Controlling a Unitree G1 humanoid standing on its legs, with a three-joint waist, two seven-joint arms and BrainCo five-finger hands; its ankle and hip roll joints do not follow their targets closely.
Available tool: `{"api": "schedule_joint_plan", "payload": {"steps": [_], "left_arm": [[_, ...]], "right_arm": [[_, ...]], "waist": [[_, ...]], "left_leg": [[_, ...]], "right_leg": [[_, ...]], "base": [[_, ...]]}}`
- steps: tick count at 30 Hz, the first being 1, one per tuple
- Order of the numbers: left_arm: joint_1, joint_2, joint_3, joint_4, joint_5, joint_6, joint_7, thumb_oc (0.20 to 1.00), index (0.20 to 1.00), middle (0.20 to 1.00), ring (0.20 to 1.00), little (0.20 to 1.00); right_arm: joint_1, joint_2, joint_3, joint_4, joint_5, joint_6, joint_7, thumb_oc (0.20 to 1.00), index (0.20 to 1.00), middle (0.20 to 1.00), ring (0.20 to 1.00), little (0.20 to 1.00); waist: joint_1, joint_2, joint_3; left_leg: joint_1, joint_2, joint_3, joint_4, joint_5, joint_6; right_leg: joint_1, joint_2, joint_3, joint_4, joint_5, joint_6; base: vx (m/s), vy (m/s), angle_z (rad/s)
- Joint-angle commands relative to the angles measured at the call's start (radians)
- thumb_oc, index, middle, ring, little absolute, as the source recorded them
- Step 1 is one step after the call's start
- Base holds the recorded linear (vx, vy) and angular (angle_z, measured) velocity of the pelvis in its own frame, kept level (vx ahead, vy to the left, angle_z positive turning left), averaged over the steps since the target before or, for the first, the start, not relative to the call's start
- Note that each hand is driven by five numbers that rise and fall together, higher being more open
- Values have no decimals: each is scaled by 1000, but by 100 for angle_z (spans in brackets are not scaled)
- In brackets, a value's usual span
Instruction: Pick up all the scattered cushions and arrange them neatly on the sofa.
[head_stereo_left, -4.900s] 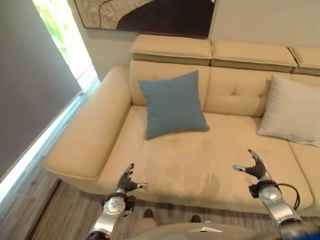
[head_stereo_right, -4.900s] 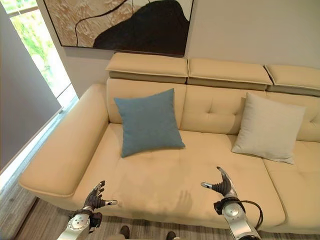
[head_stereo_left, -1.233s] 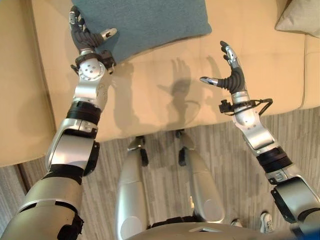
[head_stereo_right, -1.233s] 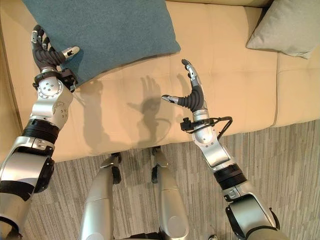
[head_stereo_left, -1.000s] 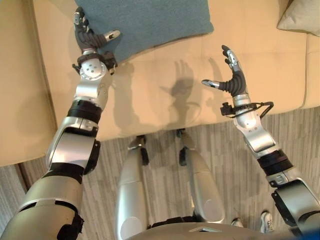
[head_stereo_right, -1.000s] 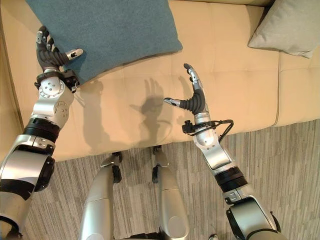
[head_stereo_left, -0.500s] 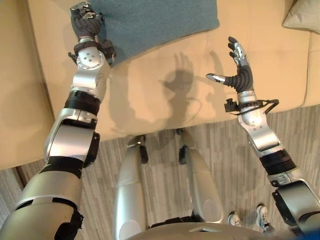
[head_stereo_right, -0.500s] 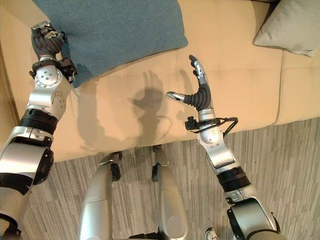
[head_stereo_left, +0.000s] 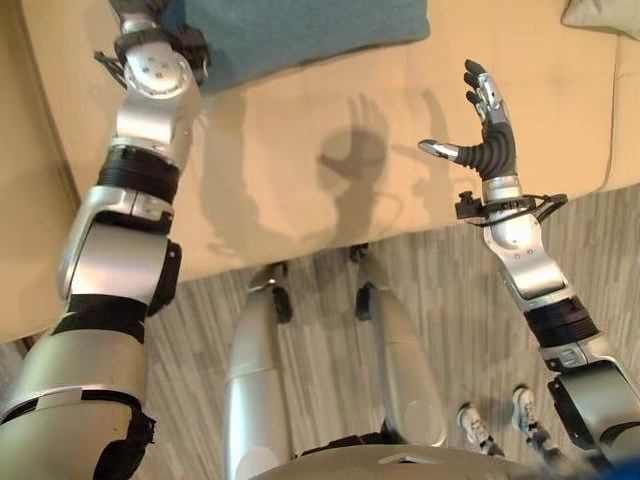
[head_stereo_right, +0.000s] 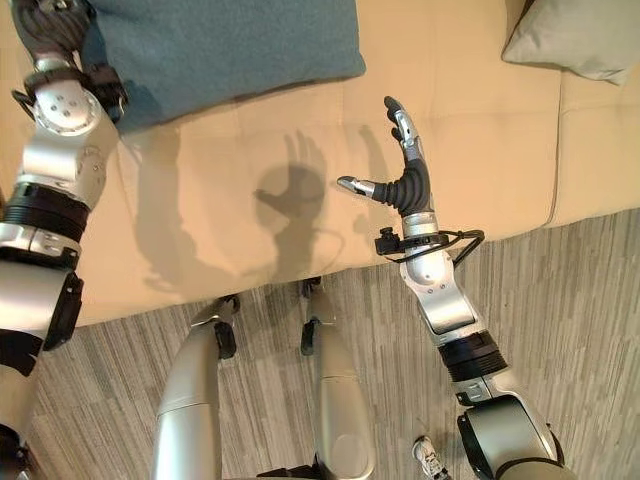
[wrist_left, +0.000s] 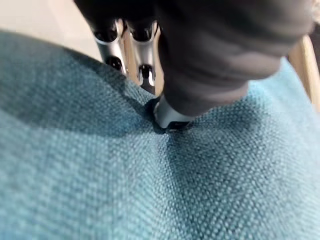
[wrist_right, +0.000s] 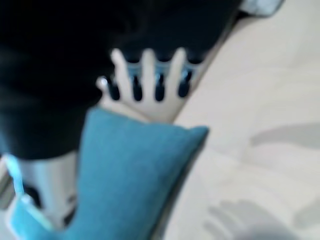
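A blue cushion (head_stereo_right: 220, 45) lies on the cream sofa seat (head_stereo_left: 300, 150) at its far left. My left hand (head_stereo_right: 45, 25) is at the cushion's near-left corner. In the left wrist view its thumb (wrist_left: 170, 112) presses into the blue cloth (wrist_left: 100, 190) opposite its curled fingers (wrist_left: 130, 50), pinching the corner. My right hand (head_stereo_left: 490, 140) hovers open above the seat's front edge, fingers straight, holding nothing. In the right wrist view its fingers (wrist_right: 145, 75) show above the blue cushion (wrist_right: 130, 170). A beige cushion (head_stereo_right: 570, 40) rests at the far right.
The sofa's left armrest (head_stereo_left: 30, 200) borders the seat beside my left arm. Grey wood-plank floor (head_stereo_left: 450, 330) runs along the sofa's front. A pair of shoes (head_stereo_left: 490, 415) stands on the floor at lower right.
My left hand went from spread over the cushion's corner to curled shut on it, and the arm reached farther. The right hand dropped slightly, still open. The camera now looks steeply down.
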Motion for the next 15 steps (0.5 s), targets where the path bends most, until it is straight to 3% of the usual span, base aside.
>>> {"api": "schedule_joint_plan", "payload": {"steps": [1, 3, 4, 5, 7, 9, 10, 12, 13, 14, 15], "left_arm": [[-146, -1, -5, -52, 89, -102, 21, 200, 200, 200, 200, 200], [-184, 27, -21, -45, 94, -102, 31, 200, 200, 200, 200, 200], [-186, 26, -22, -43, 93, -103, 31, 200, 200, 200, 200, 200], [-201, 37, -29, -40, 93, -103, 34, 200, 200, 200, 200, 200], [-229, 55, -41, -27, 97, -100, 39, 200, 200, 200, 200, 200], [-240, 56, -45, -22, 99, -101, 42, 200, 200, 200, 200, 200], [-246, 58, -48, -19, 100, -100, 45, 200, 200, 200, 200, 200], [-266, 67, -49, -10, 91, -103, 51, 200, 200, 200, 200, 200], [-266, 66, -49, -10, 91, -104, 50, 200, 200, 200, 200, 200], [-292, 64, -72, 31, 49, -93, 17, 200, 200, 200, 200, 200], [-295, 64, -82, 44, 32, -85, -9, 467, 467, 467, 467, 467]], "right_arm": [[17, -71, -53, -14, 1, -66, -2, 1000, 1000, 1000, 1000, 1000], [28, -81, -49, -11, 3, -68, 7, 1000, 1000, 1000, 1000, 1000], [29, -81, -50, -11, 3, -69, 7, 1000, 1000, 1000, 1000, 1000], [32, -83, -50, -12, 4, -69, 11, 1000, 1000, 1000, 1000, 1000], [45, -92, -50, -21, 5, -71, 22, 1000, 1000, 1000, 1000, 1000], [50, -95, -52, -24, 4, -72, 25, 1000, 1000, 1000, 1000, 1000], [50, -95, -51, -25, 4, -72, 26, 1000, 1000, 1000, 1000, 1000], [55, -98, -53, -24, 11, -75, 28, 1000, 1000, 1000, 1000, 1000], [55, -99, -53, -25, 11, -75, 28, 1000, 1000, 1000, 1000, 1000], [51, -107, -47, -24, 23, -72, 29, 1000, 1000, 1000, 1000, 1000], [50, -114, -43, -25, 20, -65, 35, 1000, 1000, 1000, 1000, 1000]], "waist": [[-24, 67, -53], [-24, 78, -71], [-27, 73, -63], [-25, 79, -74], [-28, 84, -81], [-33, 80, -76], [-31, 85, -85], [-33, 88, -87], [-37, 83, -79], [-37, 91, -88], [-37, 91, -86]], "left_leg": [[116, -35, -100, -132, -66, -96], [133, -34, -110, -138, -97, -97], [122, -37, -97, -132, -71, -93], [133, -34, -109, -136, -100, -96], [139, -33, -106, -134, -105, -95], [129, -37, -91, -129, -79, -91], [141, -34, -104, -135, -106, -95], [143, -32, -102, -135, -109, -97], [131, -36, -89, -130, -78, -93], [140, -29, -98, -132, -108, -99], [140, -29, -97, -132, -109, -98]], "right_leg": [[134, -64, -28, -8, -13, 115], [145, -59, -21, -12, -26, 125], [137, -66, -28, -11, -9, 118], [147, -60, -21, -15, -23, 126], [152, -63, -22, -16, -18, 130], [145, -72, -30, -17, 3, 124], [153, -65, -23, -21, -13, 132], [158, -64, -24, -25, -8, 133], [149, -73, -31, -24, 11, 126], [161, -64, -31, -31, -1, 135], [161, -68, -34, -33, 5, 136]], "base": [[-75, -1, -13], [58, 13, -8], [102, 12, 0], [0, 0, 0], [53, 10, 1], [-37, 2, 1], [0, 0, 0], [7, 14, 0], [0, 0, 0], [-5, 8, -4], [88, 12, -4]]}}
